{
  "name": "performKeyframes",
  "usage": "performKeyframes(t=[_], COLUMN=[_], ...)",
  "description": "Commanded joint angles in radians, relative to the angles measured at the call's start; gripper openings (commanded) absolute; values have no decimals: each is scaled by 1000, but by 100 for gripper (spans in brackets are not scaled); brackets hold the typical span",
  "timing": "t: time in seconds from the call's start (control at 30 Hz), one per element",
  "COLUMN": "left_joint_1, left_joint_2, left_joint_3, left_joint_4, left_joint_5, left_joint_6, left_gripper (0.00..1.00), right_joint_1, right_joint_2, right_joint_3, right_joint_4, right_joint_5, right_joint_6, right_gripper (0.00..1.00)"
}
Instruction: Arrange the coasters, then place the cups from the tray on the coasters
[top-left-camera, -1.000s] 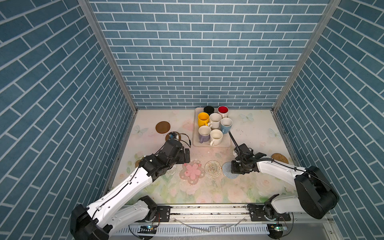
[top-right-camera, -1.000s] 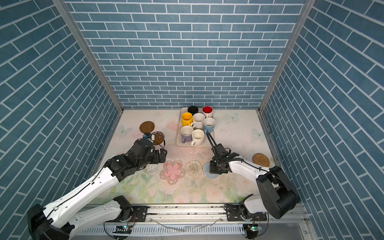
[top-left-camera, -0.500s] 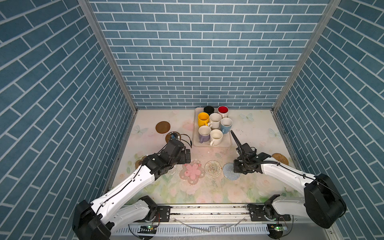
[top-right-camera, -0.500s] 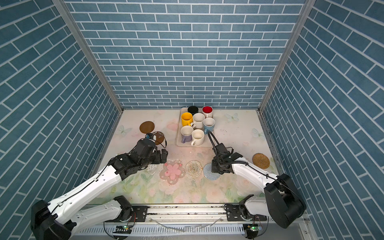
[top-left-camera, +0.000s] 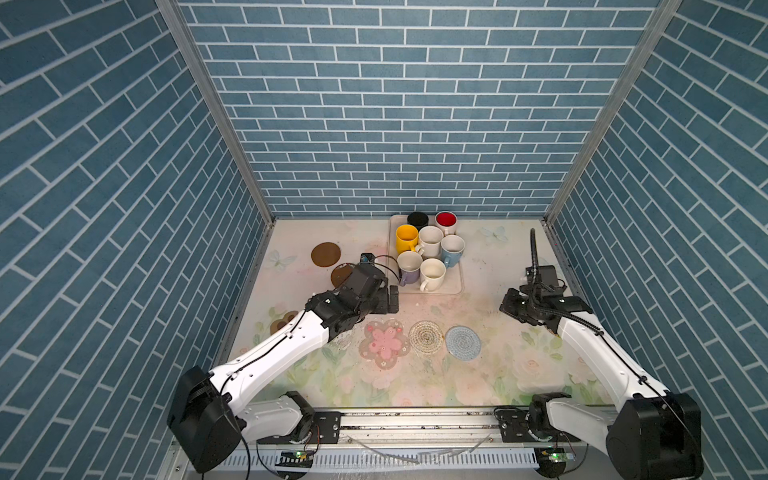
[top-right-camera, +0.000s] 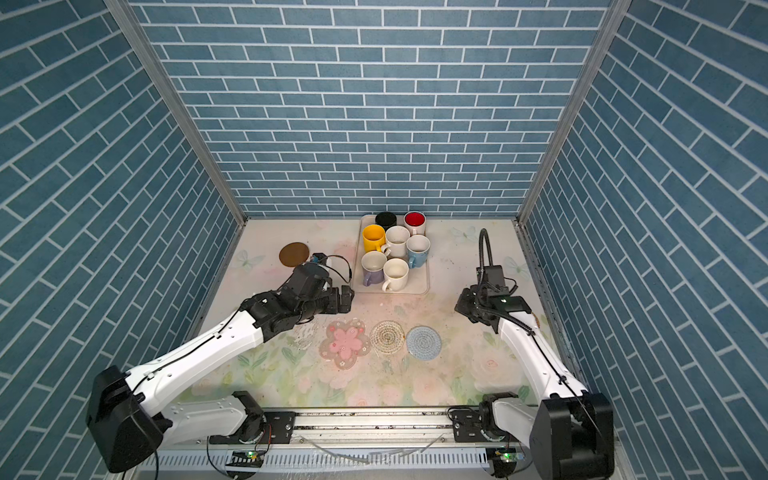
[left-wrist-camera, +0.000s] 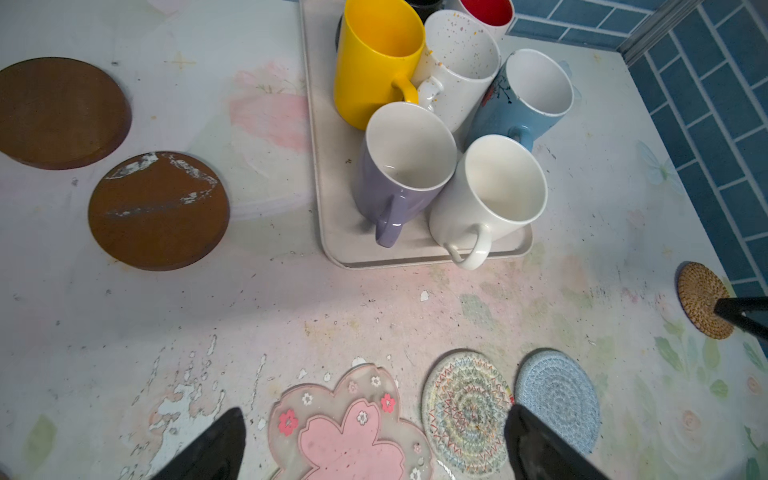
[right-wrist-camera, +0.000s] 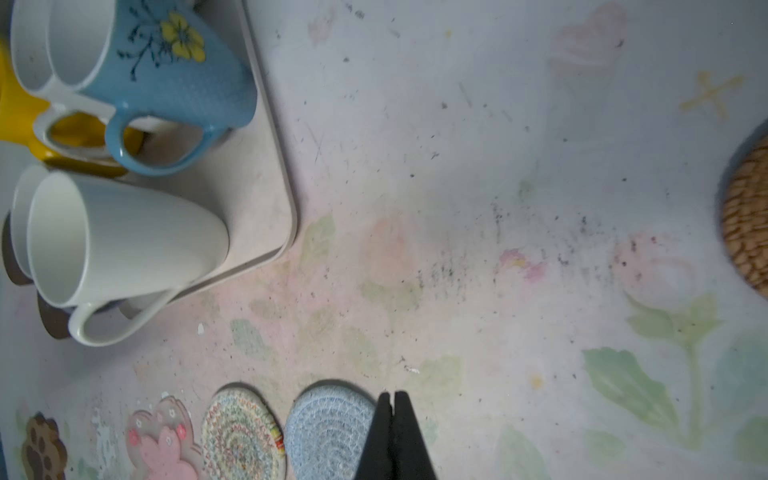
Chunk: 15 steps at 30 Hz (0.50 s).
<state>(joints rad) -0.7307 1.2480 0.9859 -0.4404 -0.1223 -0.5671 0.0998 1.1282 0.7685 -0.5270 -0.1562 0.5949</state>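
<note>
Reach settles the next move, I judge: the tan woven coaster (left-wrist-camera: 700, 299) lies by the right wall, to the right of the right gripper (right-wrist-camera: 390, 395). Its jaws are pressed together on nothing, and it hangs between that coaster and the light blue coaster (top-left-camera: 462, 343). The tan coaster is round, so it has no long axis to line up with. The left gripper (left-wrist-camera: 376, 411), spread wide and empty, hovers just left of the tray's (top-left-camera: 453, 291) near corner, close by it. All seven cups (top-left-camera: 430, 241) stand on the tray. In both top views the right arm (top-left-camera: 602, 353) hides most of the tan coaster; both wrist views show it on the table.
</note>
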Motion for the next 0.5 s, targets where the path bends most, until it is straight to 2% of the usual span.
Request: performKeyframes(t=[0.0, 0.17, 0.47], left_joint_1=[-36, -86, -108], left_joint_2=[35, 38, 35], left_joint_3=[46, 26, -75], left_joint_4=[30, 77, 138], left_joint_5=[-7, -34, -37], left_joint_6=[18, 18, 7], left_gripper=[98, 98, 98], right_joint_1=[-112, -290, -433], right_joint_2=[-12, 5, 41], right_joint_3=[-62, -127, -162], right_joint_4=[45, 136, 187], right_joint_5=[-72, -114, 2], right_joint_6=[18, 65, 71], right_gripper=[0, 0, 0])
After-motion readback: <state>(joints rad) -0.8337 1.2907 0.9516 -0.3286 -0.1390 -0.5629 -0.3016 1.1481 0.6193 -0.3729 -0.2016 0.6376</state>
